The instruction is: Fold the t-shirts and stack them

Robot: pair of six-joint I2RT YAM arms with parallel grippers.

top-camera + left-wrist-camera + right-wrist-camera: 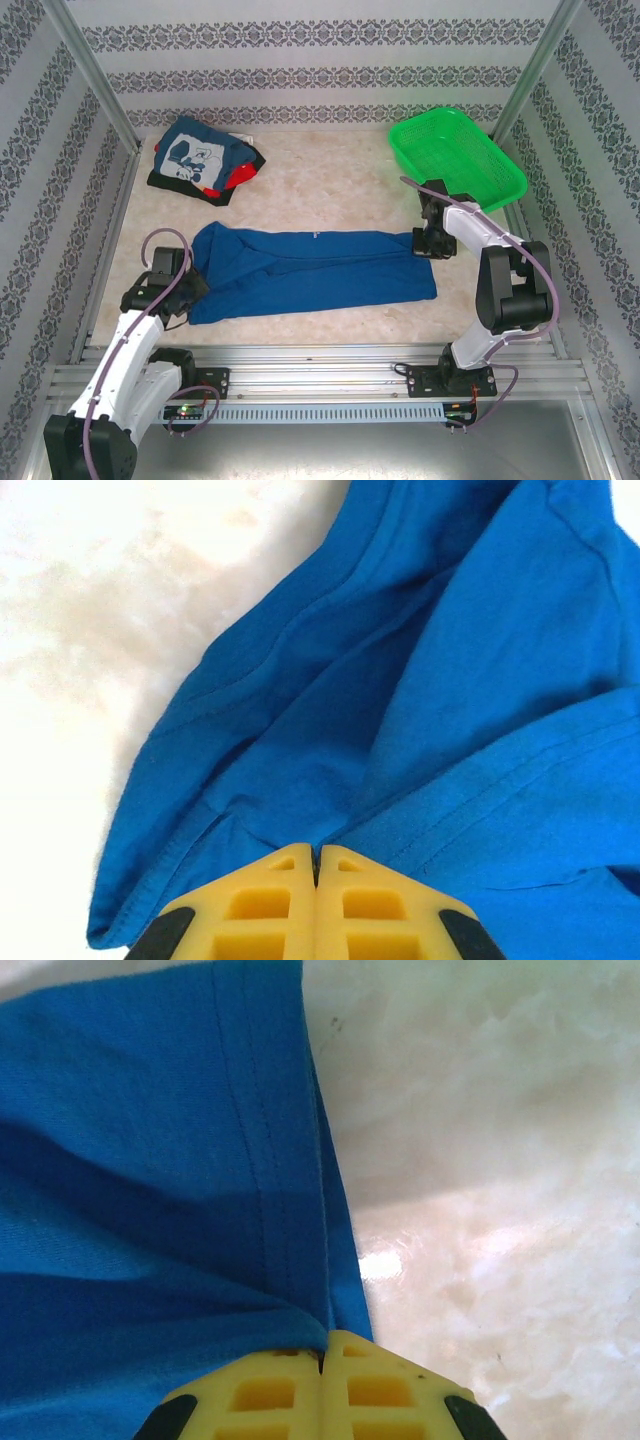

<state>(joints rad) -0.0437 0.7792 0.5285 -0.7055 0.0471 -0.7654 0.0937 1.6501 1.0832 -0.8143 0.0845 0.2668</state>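
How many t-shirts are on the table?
4: blue shirt spread in the middle; navy shirt, black shirt and red shirt piled far left. More may hide underneath.

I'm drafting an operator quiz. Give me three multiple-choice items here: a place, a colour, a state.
1. Where on the table is the green basket? A near left; B far right; C centre.
2. What colour is the spread-out t-shirt? A red; B black; C royal blue.
3. What is the left gripper doing? A shut on the t-shirt; B wide open; C holding the basket.
Answers: 1 B, it sits at the far right corner. 2 C, the cloth is blue in all views. 3 A, its jaws meet on pinched blue cloth.
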